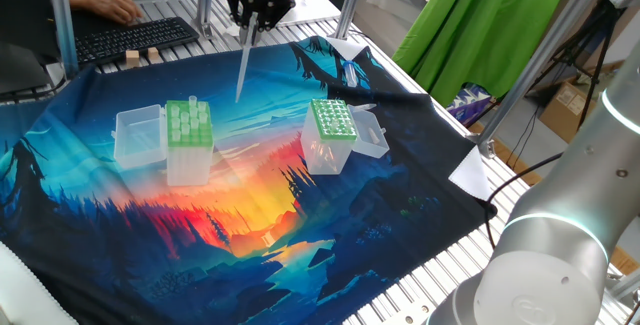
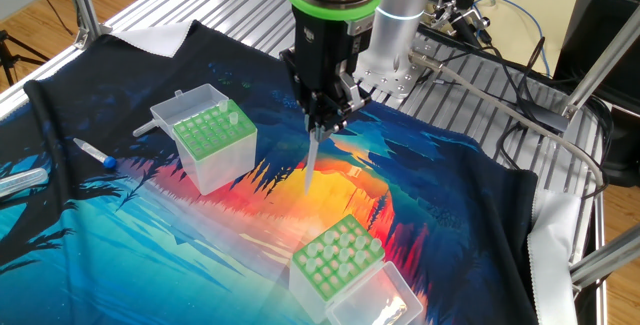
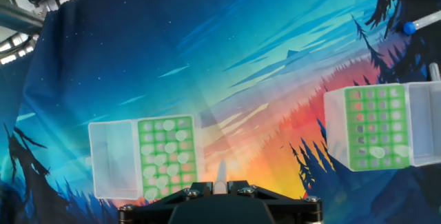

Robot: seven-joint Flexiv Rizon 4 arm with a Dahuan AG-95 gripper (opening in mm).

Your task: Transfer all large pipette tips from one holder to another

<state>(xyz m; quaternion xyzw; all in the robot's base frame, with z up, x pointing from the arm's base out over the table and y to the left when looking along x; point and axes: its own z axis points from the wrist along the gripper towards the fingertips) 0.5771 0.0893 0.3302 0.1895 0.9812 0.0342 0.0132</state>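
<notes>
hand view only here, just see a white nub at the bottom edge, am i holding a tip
Observer: Yes. The gripper is shut on a tip that hangs straight down, nearly its full length showing below the fingers.
Operator: is it over a box yet
Observer: No. It hangs over the cloth between the wide-hole box and the fine-hole box, touching neither.

A long translucent whitish pipette tip [image 2: 313, 161] hangs upright, point down, in midair above the cloth, between the two boxes. The light-green wide-holed holder [image 2: 335, 255], lid open, has whitish tips in several holes. Well apart stands the darker-green fine-holed holder [image 2: 212, 131], lid open, with a few tips upright in it.
</notes>
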